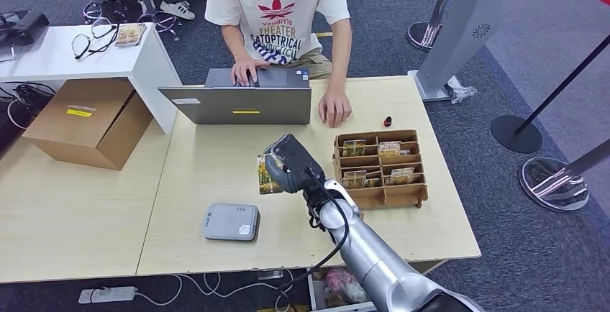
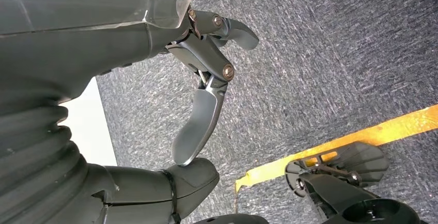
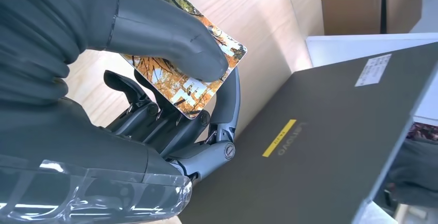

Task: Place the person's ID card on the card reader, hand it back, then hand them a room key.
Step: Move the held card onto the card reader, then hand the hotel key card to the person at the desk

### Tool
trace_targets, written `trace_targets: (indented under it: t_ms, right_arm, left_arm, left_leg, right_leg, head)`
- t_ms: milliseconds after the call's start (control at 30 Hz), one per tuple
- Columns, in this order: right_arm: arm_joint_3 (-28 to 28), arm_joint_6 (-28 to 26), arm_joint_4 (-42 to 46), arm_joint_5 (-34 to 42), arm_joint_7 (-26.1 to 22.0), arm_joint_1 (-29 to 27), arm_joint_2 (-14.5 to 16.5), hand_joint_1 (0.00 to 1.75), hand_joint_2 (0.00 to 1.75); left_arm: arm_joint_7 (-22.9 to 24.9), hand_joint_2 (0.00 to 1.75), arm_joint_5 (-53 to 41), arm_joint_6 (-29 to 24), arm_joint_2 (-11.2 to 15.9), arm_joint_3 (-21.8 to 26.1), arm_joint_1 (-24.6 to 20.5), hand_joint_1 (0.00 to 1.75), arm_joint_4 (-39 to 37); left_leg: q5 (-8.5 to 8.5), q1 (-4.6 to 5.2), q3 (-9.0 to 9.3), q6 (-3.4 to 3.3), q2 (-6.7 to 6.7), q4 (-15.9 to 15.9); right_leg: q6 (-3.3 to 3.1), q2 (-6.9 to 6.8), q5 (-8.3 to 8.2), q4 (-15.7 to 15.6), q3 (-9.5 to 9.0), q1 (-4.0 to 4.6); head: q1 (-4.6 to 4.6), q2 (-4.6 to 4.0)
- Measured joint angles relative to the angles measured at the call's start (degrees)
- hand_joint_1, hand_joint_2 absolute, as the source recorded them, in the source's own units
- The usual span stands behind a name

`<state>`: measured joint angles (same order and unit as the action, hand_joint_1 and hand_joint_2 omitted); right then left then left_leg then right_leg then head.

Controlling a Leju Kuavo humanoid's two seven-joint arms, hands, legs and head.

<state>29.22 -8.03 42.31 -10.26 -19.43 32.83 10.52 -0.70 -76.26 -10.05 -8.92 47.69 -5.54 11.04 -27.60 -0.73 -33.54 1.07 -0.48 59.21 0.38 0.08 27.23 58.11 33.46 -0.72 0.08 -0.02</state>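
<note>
Orange and yellow autumn print marks the card (image 3: 192, 82) we hold in our right hand (image 1: 288, 164), pinched flat between the thumb on its face and the fingers (image 3: 155, 118) beneath. In the head view it sits above the tabletop (image 1: 208, 175), between the card reader (image 1: 231, 222), nearer us and to the left, and the laptop (image 1: 237, 103), whose dark lid backs toward us. The person (image 1: 277, 10) sits beyond the laptop, one hand (image 1: 334, 108) resting on the tabletop just right of it. We judge that resting hand the clearer handover path; the lid blocks a straight reach. The wooden key rack (image 1: 379, 168) stands just right of our wrist. Our left hand (image 2: 206, 95) hangs over the carpet, fingers apart, holding nothing.
</note>
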Motion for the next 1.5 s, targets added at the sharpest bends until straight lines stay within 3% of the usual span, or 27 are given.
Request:
trace_targets:
  t_ms: [333,567,1100,1500]
  right_arm:
    - [-1.9,-1.9,8.3,0.5,0.0,0.4,-1.2,1.75,1.75]
    - [-4.7,-5.3,9.1,-1.8,1.7,5.0,-1.8,1.75,1.75]
    - [-11.0,-10.8,-1.7,-7.6,4.7,16.5,-2.8,1.75,1.75]
    - [-12.9,-11.7,-8.3,-9.1,4.7,19.4,-3.2,1.73,1.75]
  left_arm:
    - [-0.5,1.75,0.4,-0.1,0.0,0.0,0.0,0.00,0.0]
    - [-0.5,1.75,0.2,0.1,0.0,-0.1,0.0,0.00,0.0]
    - [0.7,1.75,-0.4,0.8,0.0,-1.8,-0.7,0.00,0.0]
    - [0.7,1.75,-0.2,0.8,0.0,-2.0,-0.6,0.00,0.0]
  left_leg:
    - [0.00,0.00,-0.02,0.00,0.00,0.0]
    - [0.01,0.01,-0.01,0.00,0.00,0.0]
    - [0.01,0.00,-0.02,0.00,-0.01,0.0]
    - [0.01,0.00,-0.02,0.00,-0.01,0.0]
  right_leg:
    - [0.00,0.00,0.00,0.0,0.00,0.00]
    - [0.00,0.00,-0.01,0.0,0.00,-0.01]
    - [0.00,-0.01,-0.01,0.0,0.00,0.00]
    - [0.00,-0.01,-0.01,0.0,0.00,0.00]
  head:
    - [-0.01,0.00]
    - [-0.01,0.00]
    - [-0.01,0.00]
    - [-0.01,0.00]
